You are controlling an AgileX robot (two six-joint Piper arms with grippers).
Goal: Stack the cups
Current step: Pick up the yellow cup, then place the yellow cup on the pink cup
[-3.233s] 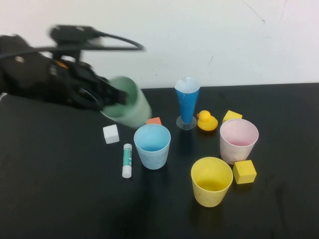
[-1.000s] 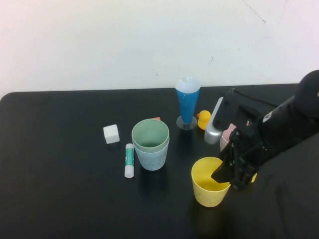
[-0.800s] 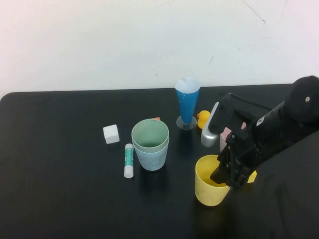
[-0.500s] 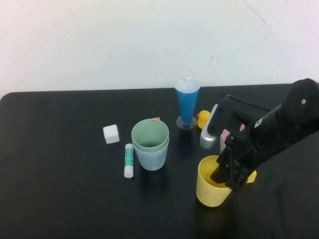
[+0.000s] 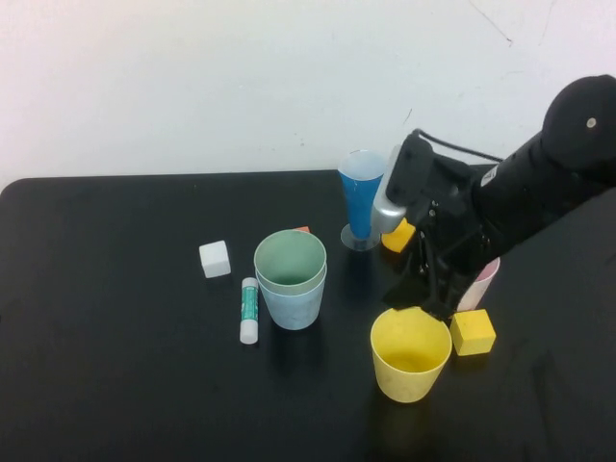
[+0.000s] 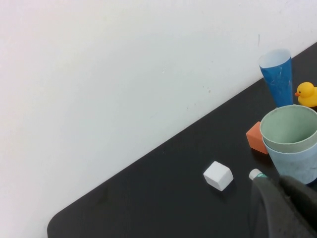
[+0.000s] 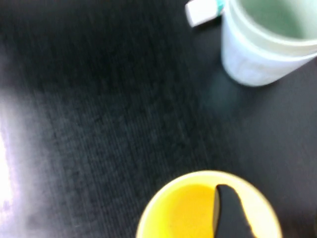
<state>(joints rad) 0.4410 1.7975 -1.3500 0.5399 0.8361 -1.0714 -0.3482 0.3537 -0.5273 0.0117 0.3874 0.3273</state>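
Since half a second ago the right gripper [image 5: 423, 296] has been drawn up and back from the yellow cup [image 5: 411, 352], and the cup, tilted then, is now seen standing upright on the black worktop [image 5: 115, 366]. The right gripper is held just above the cup's far rim. In the right wrist view its dark tip is seen over the cup's yellow inside. It is partly open; whether it is opening or closing cannot be told.

The green cup [image 5: 290, 260] is seated inside the light blue cup [image 5: 294, 304], with its rim standing a little above the blue rim. This pair is placed near the middle of the worktop, to the left of the yellow cup and apart from it. The pink cup [image 5: 482, 283] is mostly hidden behind the right arm; only part of its side is seen, behind a yellow cube [image 5: 473, 331].

A glue stick [image 5: 248, 310] is laid just left of the stacked pair, and a white cube [image 5: 215, 259] lies beyond it. A tall blue cone glass [image 5: 361, 197] stands at the back, with a yellow duck [image 6: 307, 93] beside it and an orange block [image 6: 257, 137] behind the stacked pair.

The left gripper [image 6: 285, 206] is seen only in the left wrist view, as a dark blur near the glue stick's cap; it is shut and empty.
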